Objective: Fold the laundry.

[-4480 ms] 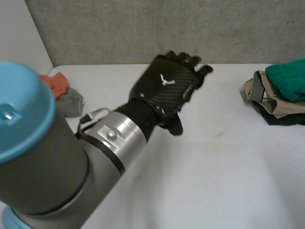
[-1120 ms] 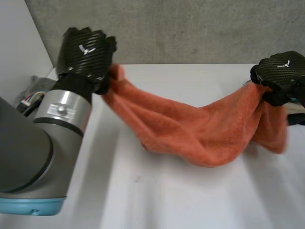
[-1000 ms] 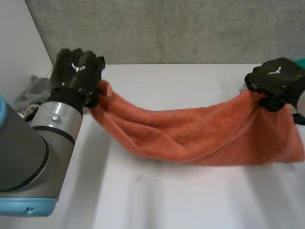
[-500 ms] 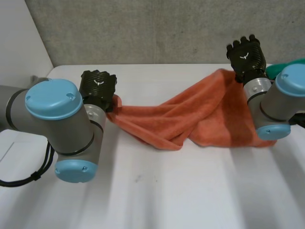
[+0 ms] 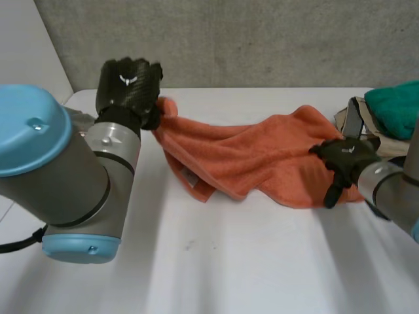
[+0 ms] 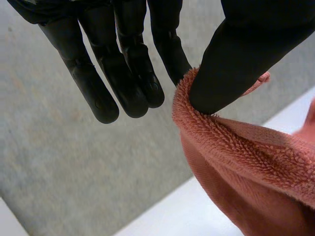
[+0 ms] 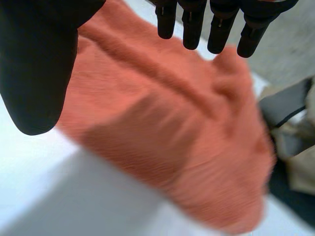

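Orange towel now lies slack across the tabletop, its right end down beside the clothes pile. Right hand, which held that corner high 0.5 s ago, has let go & sits low over it, fingers straight, gripping nothing. Left hand still pinches the other corner betw. thumb & finger, raised. Towel isn't flat yet, so right prob. needs a regrasp

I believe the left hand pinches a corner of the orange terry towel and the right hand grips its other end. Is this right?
No. The left hand pinches a corner of the orange terry towel, but the right hand is open at its other end; the right wrist view shows it.
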